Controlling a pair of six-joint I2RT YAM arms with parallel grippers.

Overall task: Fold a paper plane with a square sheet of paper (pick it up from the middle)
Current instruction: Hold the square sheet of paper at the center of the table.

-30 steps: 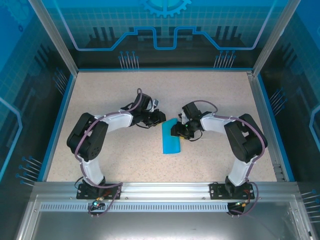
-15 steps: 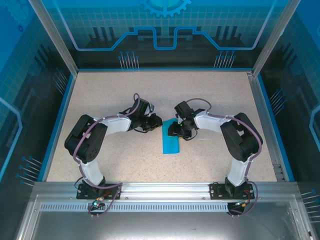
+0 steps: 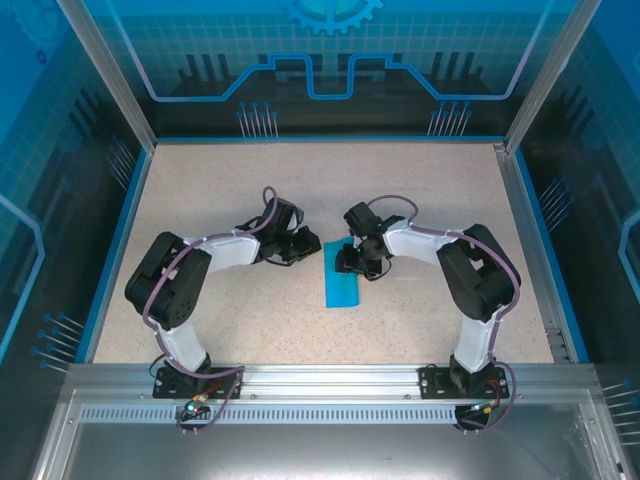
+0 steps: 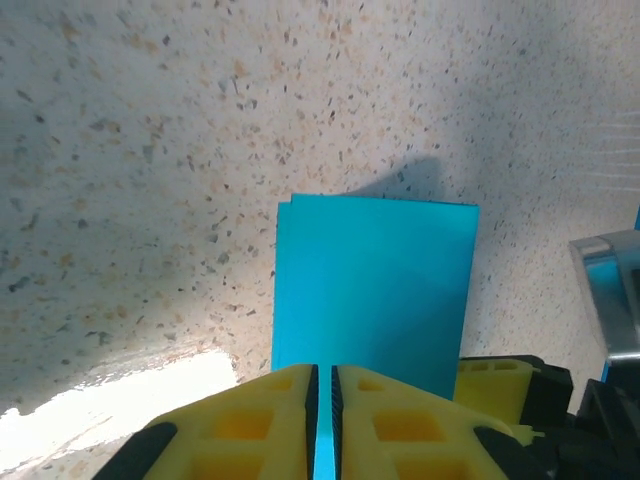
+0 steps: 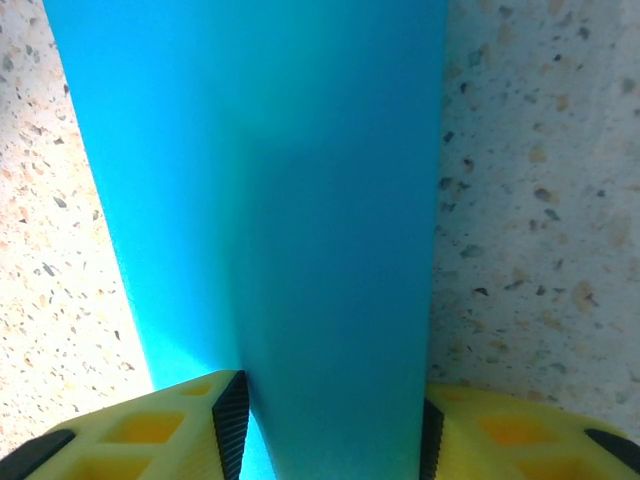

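The square sheet of paper (image 3: 343, 285) is not square any more: it lies flat on the table (image 3: 430, 190) between my two arms as a long narrow strip, a little right of the middle. In my left wrist view a second edge shows just inside its far left corner, so I judge that it is doubled over on itself at least once. My left tool (image 4: 322, 375) stands at the far end of the strip with its fingers pressed almost together. In the slit between them there is one thin blue line, and I cannot tell if a layer of the paper is caught there or if I only see the paper under the tool. My right tool (image 5: 330, 395) is about half spread and sits low over about the middle of the strip's length. The strip runs away between its two fingers: the right finger is at the right edge of the paper, and the paper passes under the left finger, so this tool holds nothing that I can see. It looks to me as if it only steadies the sheet. I think the task is in its early part. The first lengthwise fold seems to be made, but I see no slanted corners, no pointed nose and no wings. To have a paper plane, all of these folds are left to do.
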